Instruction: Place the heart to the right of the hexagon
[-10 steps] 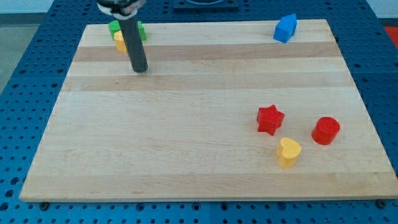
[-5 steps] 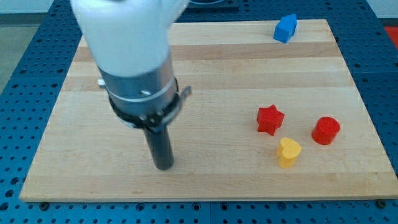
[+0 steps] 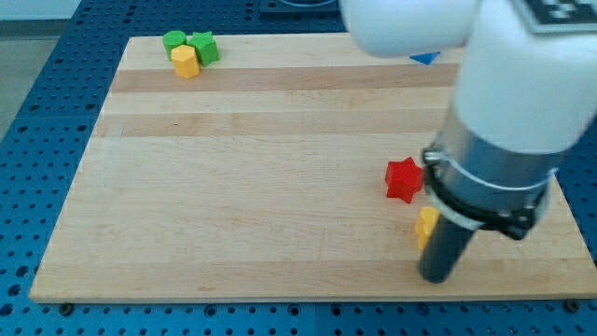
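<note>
The yellow heart (image 3: 426, 225) lies near the view's bottom right of the wooden board (image 3: 233, 187), mostly hidden behind my rod. My tip (image 3: 436, 277) rests on the board just below and right of the heart, close to it; contact cannot be told. The yellow hexagon (image 3: 185, 62) sits at the view's top left, beside a green round block (image 3: 173, 41) and a green block (image 3: 205, 48).
A red star (image 3: 403, 179) lies just above the heart. A blue block (image 3: 424, 58) shows only as a sliver under the arm at the top right. The arm's white and grey body covers the board's right side.
My tip has swept from the board's top left down to the bottom middle, then right to beside the yellow heart. The arm now hides the red cylinder and most of the blue block.
</note>
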You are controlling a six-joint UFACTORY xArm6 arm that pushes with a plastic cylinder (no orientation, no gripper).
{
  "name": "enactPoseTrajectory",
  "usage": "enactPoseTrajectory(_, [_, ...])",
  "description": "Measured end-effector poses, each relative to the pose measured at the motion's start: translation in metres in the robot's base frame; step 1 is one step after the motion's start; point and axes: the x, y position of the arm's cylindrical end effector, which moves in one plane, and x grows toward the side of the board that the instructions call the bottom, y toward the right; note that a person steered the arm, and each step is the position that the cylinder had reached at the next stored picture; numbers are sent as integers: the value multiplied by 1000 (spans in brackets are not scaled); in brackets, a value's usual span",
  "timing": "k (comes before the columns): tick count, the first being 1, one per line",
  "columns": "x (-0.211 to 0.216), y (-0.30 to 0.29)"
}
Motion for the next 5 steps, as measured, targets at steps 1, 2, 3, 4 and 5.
enactPoseTrajectory(1, [-3,17])
enactPoseTrajectory(2, [-14,17])
enactPoseTrajectory(3, [-25,17])
enactPoseTrajectory(4, [-27,16])
enactPoseTrajectory(5, [-28,4])
